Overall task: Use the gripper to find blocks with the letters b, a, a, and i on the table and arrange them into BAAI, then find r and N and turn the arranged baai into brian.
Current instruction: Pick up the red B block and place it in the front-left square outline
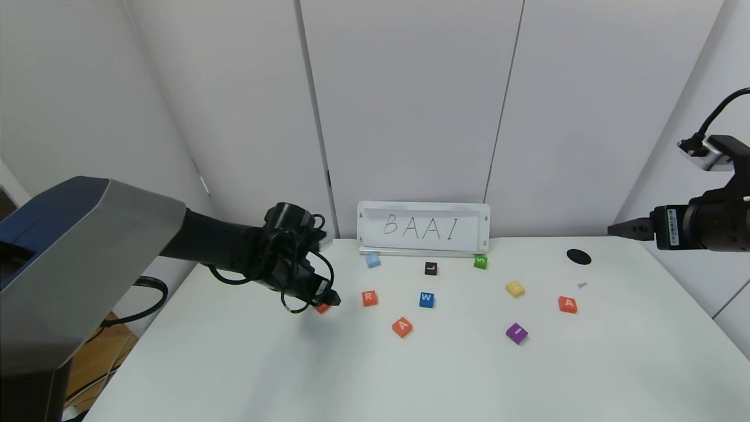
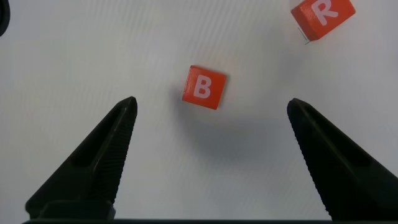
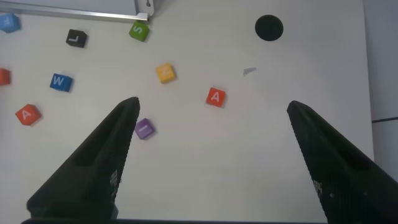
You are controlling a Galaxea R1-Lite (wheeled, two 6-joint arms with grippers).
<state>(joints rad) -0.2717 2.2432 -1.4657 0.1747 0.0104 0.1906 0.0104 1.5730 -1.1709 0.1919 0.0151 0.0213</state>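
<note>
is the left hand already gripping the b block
No, the left hand is open above the B block, which lies free on the table between the fingers, touching neither.

Left tool (image 1: 328, 300) over red tile (image 1: 321, 308); right parked.

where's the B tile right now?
Head view: the B tile lies on the table's left side, under the open left gripper, with the R tile just to its right.

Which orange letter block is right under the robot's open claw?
The B block. It lies between the open left gripper's fingers; the R block sits off to one side.
</note>
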